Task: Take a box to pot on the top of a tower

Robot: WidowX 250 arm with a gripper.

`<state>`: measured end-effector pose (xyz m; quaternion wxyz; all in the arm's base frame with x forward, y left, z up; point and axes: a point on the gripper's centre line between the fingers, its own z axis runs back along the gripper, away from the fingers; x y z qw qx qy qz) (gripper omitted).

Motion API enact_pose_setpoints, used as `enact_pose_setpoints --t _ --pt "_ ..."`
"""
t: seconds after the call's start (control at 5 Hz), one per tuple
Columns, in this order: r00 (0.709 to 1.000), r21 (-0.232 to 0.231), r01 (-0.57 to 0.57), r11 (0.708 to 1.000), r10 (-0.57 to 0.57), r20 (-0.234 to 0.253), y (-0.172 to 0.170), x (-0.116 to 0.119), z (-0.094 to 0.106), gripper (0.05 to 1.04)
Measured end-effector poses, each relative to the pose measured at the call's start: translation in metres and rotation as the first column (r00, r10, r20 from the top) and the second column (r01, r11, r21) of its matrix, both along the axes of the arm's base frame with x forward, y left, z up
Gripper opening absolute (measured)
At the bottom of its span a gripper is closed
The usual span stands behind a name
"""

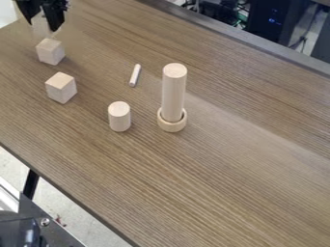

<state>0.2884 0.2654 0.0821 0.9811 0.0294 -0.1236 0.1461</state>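
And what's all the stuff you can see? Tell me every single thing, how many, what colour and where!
Small wooden cubes: three, pale, left side, one of them at the gripper
Short wooden cylinder: one, pale, upright near the middle
Thin wooden stick: one, pale, lying behind the short cylinder
Tall wooden cylinder: one, pale, standing in the round piece
Round wooden piece: one, pale, around the tall cylinder's foot
Wood-grain table: one, brown, underneath
Box with blue lights: one, black, top right
Floor: grey, lower left
Robot gripper: one, black, top left
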Motion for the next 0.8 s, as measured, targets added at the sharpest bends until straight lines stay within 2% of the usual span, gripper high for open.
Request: enact_pose_setpoints --t 0.4,0.8 --pt "1.0 0.021 0.022 1.0 -0.022 -0.022 0.0025 -0.0022 -0.003 0.575" --pt "0.999 0.015 0.025 1.0 -0.024 -0.034 -0.0008 -0.0057 -0.0098 0.576"
